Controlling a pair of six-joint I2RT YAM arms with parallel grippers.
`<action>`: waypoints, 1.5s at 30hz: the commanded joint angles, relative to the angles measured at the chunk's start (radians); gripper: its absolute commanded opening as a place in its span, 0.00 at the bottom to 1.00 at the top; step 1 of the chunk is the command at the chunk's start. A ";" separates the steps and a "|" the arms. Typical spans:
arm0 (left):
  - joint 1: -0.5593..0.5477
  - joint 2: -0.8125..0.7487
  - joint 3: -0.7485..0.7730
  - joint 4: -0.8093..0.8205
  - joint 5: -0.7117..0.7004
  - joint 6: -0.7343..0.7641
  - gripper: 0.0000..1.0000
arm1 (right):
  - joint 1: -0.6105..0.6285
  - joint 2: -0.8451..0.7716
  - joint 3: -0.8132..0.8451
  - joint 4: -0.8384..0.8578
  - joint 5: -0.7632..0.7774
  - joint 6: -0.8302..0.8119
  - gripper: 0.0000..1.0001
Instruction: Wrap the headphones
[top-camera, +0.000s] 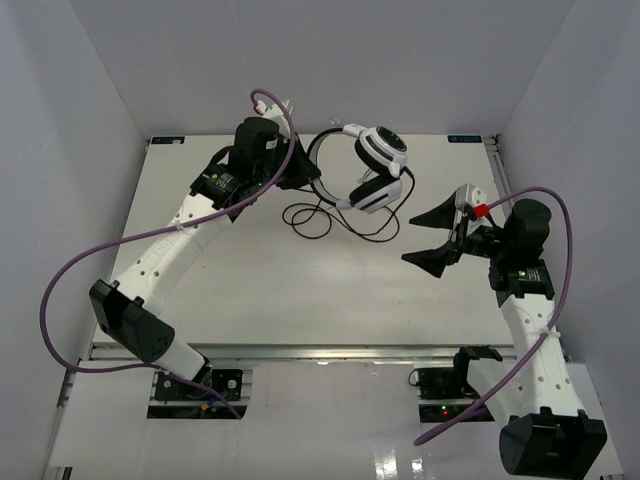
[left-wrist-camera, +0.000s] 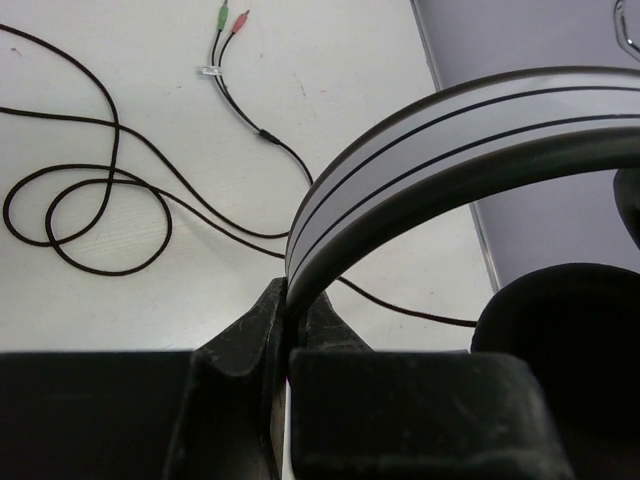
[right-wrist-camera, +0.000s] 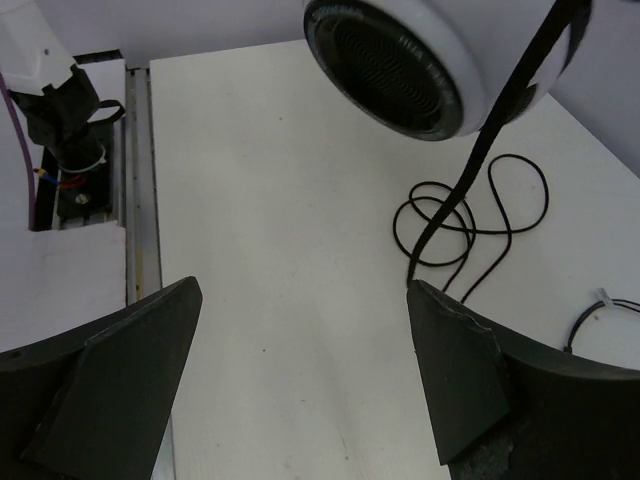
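The white-and-black headphones (top-camera: 377, 168) hang above the far middle of the table, held by the headband (left-wrist-camera: 450, 140). My left gripper (left-wrist-camera: 287, 300) is shut on that headband near its middle. A thin black cable (top-camera: 335, 218) trails from the ear cups and lies in loose loops (left-wrist-camera: 90, 215) on the table, ending in small green and red plugs (left-wrist-camera: 231, 17). My right gripper (top-camera: 433, 236) stands open to the right of the headphones, with nothing between its fingers. In the right wrist view an ear cup (right-wrist-camera: 420, 60) hangs above and ahead, and the cable (right-wrist-camera: 470, 215) drops past the right finger.
White walls close in the table at the back and both sides. Thick purple arm cables (top-camera: 95, 260) loop beside each arm. A metal rail (top-camera: 300, 352) runs along the near edge, by the arm bases.
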 joint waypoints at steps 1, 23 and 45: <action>-0.001 -0.025 0.131 0.033 0.059 -0.097 0.00 | 0.035 0.036 -0.046 0.366 -0.072 0.158 0.90; 0.006 0.071 0.355 0.048 0.138 -0.408 0.00 | 0.317 0.562 0.104 1.156 0.154 0.472 0.98; 0.196 0.017 0.320 0.226 0.201 -0.767 0.00 | 0.510 0.731 -0.023 1.654 0.131 0.787 0.66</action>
